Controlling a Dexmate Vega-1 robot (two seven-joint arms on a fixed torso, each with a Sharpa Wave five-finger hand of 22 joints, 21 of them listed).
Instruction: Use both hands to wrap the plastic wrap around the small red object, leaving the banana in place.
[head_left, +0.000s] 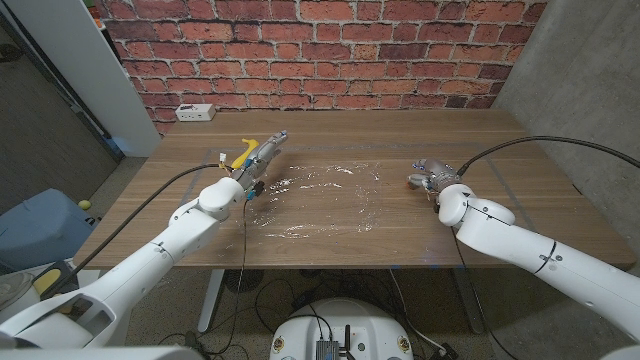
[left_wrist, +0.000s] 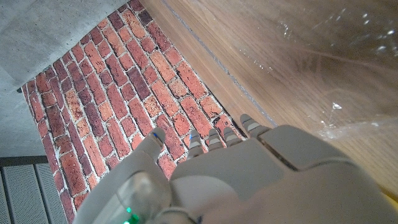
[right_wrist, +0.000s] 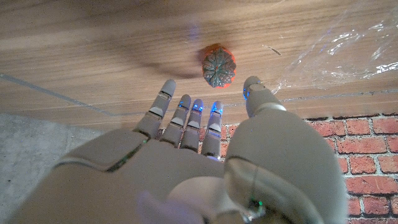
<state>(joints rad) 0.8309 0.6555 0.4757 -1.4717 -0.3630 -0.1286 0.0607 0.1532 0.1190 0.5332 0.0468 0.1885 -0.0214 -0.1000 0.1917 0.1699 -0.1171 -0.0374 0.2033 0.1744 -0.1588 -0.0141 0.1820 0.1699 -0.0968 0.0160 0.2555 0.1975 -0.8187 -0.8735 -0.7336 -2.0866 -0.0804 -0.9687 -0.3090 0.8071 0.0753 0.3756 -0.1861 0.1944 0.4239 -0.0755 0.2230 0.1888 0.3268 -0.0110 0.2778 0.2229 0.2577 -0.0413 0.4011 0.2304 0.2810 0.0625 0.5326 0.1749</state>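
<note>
So the plastic wrap (head_left: 322, 200) is spread out flat in the middle of the wooden worktop (head_left: 500, 150); totally clear, crinkly, catching little white glints along its creases; edges look a bit wavy. The small red object (right_wrist: 218, 65) shows best in the right wrist view: a roundish little thing, orange-red around the rim with a grey-green ribbed top, kind of like a tiny pumpkin; it sits on bare wood just off the wrap's right edge, not on the film. The right hand (head_left: 434, 178) is right beside it, fingers (right_wrist: 186, 115) spread and released, holding nothing. The left hand (head_left: 262, 158) is over at the wrap's far left corner, fingers stretched out straight and released too, nothing in them. The banana (head_left: 245, 152) is yellow and peeks out just left of that hand; can't tell if they're touching. A white power strip (head_left: 194, 112) lies at the far left edge by the brick wall (head_left: 320, 50).
</note>
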